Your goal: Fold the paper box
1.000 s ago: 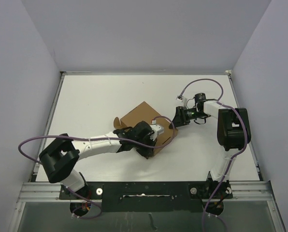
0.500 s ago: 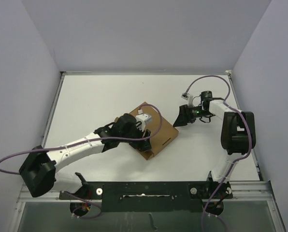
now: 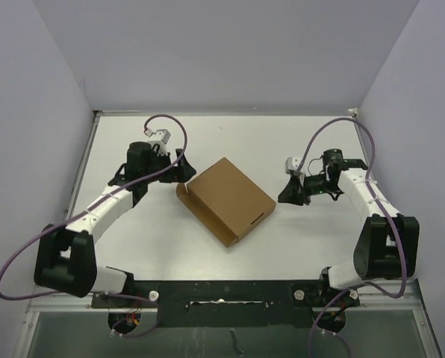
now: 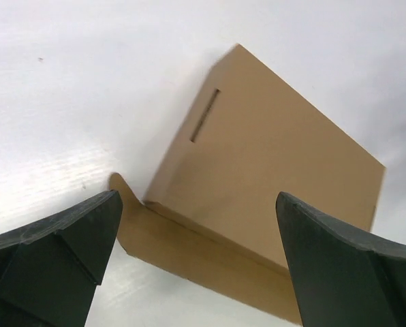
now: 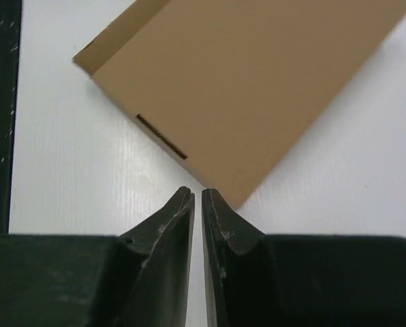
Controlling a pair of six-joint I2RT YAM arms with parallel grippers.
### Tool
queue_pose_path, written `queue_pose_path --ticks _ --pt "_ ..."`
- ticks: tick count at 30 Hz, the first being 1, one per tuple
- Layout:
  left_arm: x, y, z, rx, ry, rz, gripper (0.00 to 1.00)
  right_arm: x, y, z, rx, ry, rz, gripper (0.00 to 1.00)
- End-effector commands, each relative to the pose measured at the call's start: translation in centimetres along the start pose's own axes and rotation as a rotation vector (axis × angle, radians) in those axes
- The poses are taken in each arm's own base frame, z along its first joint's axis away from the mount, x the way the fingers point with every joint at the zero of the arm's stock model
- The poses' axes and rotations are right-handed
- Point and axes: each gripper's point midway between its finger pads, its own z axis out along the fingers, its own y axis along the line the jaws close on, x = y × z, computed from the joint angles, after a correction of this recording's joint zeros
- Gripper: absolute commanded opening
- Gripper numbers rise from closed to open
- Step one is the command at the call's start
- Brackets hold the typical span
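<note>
Currently we are observing the paper box (image 3: 228, 198) lying closed, contents hidden, ahead of the released left gripper (image 3: 181, 167) and nearly clenched, empty right gripper (image 5: 197, 194).

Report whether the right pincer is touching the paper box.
It is not. In the right wrist view the right pincer, shut, points at the corner of the paper box with only a sliver of table between; the top view shows them nearly meeting.

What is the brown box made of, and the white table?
The paper box looks like thin brown cardboard, matte: dull flat colour, sharp folds, a cut slot. The table seems white plastic or coated board, faintly ribbed up close; I cannot tell which.
</note>
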Motion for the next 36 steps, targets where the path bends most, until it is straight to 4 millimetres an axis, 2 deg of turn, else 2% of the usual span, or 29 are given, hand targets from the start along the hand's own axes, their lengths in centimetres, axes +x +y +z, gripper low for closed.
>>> queue_pose_path --ticks 1,4,7,10,14,15,20,24,28,30,36 --pt "-4.1 0.9 2.8 0.054 -0.050 -0.008 0.96 0.9 5.0 1.6 -0.212 -0.014 -0.340 0.11" --pt "-3.6 2.6 4.7 0.044 0.004 -0.056 0.82 3.2 5.9 3.2 -0.310 0.107 -0.364 0.07" --pt "-2.4 3.2 6.2 0.083 0.050 -0.106 0.72 5.5 5.7 4.4 -0.337 0.226 -0.366 0.07" --pt "-1.3 2.8 7.1 0.133 0.085 -0.142 0.64 6.7 4.6 5.0 -0.308 0.300 -0.362 0.07" --pt "0.7 2.5 7.7 0.149 0.145 -0.173 0.61 7.5 2.5 5.2 -0.223 0.368 -0.324 0.09" --pt "1.2 2.3 7.6 0.149 0.158 -0.175 0.60 7.6 2.0 5.2 -0.196 0.384 -0.308 0.12" --pt "3.3 0.9 6.4 0.162 0.186 -0.186 0.60 7.2 -1.1 5.1 -0.043 0.422 -0.232 0.23" --pt "5.0 -0.6 4.9 0.172 0.196 -0.178 0.60 7.1 -2.7 4.7 0.047 0.446 -0.192 0.26" --pt "6.6 -2.3 3.6 0.181 0.209 -0.164 0.60 7.2 -3.6 4.4 0.092 0.462 -0.162 0.28" --pt "7.9 -3.1 2.9 0.182 0.230 -0.162 0.60 7.0 -4.0 4.4 0.115 0.467 -0.146 0.29" --pt "10.3 -6.8 0.6 0.207 0.241 -0.142 0.60 6.3 -5.3 4.7 0.137 0.482 -0.160 0.33"
